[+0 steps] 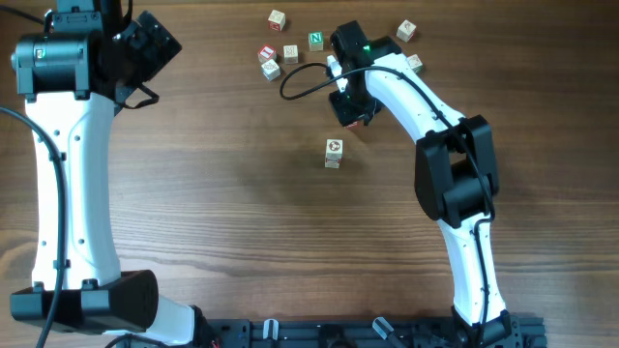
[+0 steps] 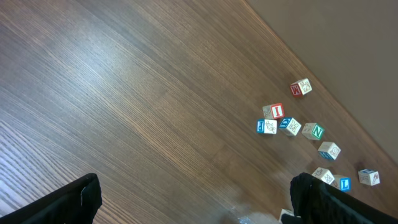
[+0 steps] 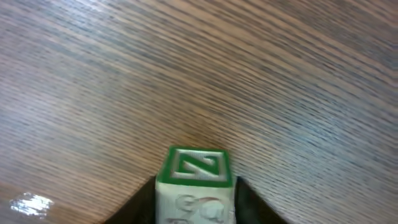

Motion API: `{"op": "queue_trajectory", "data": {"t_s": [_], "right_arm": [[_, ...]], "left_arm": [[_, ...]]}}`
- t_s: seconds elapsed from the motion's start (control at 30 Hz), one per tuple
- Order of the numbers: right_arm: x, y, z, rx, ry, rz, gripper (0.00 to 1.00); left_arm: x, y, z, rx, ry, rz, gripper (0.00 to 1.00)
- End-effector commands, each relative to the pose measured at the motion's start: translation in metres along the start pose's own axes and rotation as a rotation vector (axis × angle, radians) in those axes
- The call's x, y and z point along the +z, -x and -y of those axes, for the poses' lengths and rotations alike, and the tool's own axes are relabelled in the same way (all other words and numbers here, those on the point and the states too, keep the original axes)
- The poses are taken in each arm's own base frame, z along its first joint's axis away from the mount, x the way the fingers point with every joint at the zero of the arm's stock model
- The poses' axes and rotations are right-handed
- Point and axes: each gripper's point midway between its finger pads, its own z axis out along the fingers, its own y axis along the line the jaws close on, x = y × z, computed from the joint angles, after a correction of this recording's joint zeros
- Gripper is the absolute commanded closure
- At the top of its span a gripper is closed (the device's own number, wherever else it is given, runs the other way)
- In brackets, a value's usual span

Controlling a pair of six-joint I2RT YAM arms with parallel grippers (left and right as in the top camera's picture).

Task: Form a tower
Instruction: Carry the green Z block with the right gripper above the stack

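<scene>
A short tower (image 1: 333, 152) of pale letter cubes stands alone mid-table, seen from above. Just up and right of it hangs my right gripper (image 1: 352, 116), which hides its cube in the overhead view. In the right wrist view a pale cube with a green N face (image 3: 194, 167) sits between the dark fingers (image 3: 245, 202). Both fingers press against its sides, low over the wood. My left gripper (image 1: 150, 43) stays at the far left with its jaws wide apart (image 2: 196, 205) and nothing between them.
Loose cubes lie scattered at the back: one (image 1: 278, 18), a red-marked pair (image 1: 268, 54), another green N cube (image 1: 315, 40), and two beyond the right arm (image 1: 406, 31). The left wrist view shows the same scatter (image 2: 290, 126). A black cable (image 1: 290, 82) loops beside the right wrist.
</scene>
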Motion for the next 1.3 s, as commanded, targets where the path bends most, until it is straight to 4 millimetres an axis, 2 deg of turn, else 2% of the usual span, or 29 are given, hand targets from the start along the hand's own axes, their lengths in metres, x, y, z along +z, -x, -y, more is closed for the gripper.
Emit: {"op": "queue_trajectory", "data": {"t_s": [0.0,0.1,0.27,0.37,0.4,0.5,0.63,0.73,0.8,0.93,0.97,1.03,1.07,1.27], "right_arm": [[-0.004,-0.002,0.007,0.057,-0.033,-0.012,0.74],[-0.022,-0.001,0.007,0.131,-0.034,-0.023,0.77],[-0.089,0.002,0.003,0.268,-0.024,-0.005,0.78],[-0.141,0.000,-0.014,0.311,0.076,0.025,0.79],[-0.150,-0.002,-0.016,0.310,0.089,0.033,0.78],[-0.195,-0.019,-0.019,0.326,0.108,0.067,0.78],[-0.293,-0.038,-0.020,0.312,0.142,0.290,0.78],[-0.329,-0.051,-0.021,0.311,0.157,0.375,0.79],[-0.330,-0.056,-0.030,0.297,0.190,0.364,0.79],[-0.282,-0.072,-0.045,0.275,0.170,0.194,0.81],[-0.263,-0.082,-0.045,0.296,0.158,0.123,0.82],[-0.250,-0.087,-0.040,0.333,0.126,0.082,0.83],[-0.243,-0.091,-0.031,0.398,0.068,0.069,0.83],[-0.215,-0.080,-0.032,0.452,0.070,0.075,0.83]], "left_arm": [[-0.001,0.003,-0.003,0.003,0.007,0.011,0.00],[0.000,0.003,-0.002,0.003,0.007,0.011,0.00],[-0.001,0.003,-0.002,0.003,0.007,0.011,0.00],[0.000,0.003,-0.003,0.003,0.007,0.010,0.00],[-0.001,0.003,-0.002,0.003,0.007,0.011,0.00],[-0.001,0.003,-0.002,0.003,0.007,0.011,0.00],[0.000,0.003,-0.003,0.003,0.007,0.011,0.00],[0.000,0.003,-0.002,0.003,0.007,0.011,0.00],[-0.001,0.003,-0.002,0.003,0.007,0.011,0.00],[0.000,0.003,-0.002,0.003,0.007,0.011,0.00],[-0.001,0.003,-0.002,0.003,0.007,0.011,0.00],[-0.001,0.003,-0.003,0.003,0.007,0.011,0.00],[-0.001,0.003,-0.003,0.003,0.007,0.011,0.00],[-0.001,0.003,-0.002,0.003,0.007,0.011,0.00]]}}
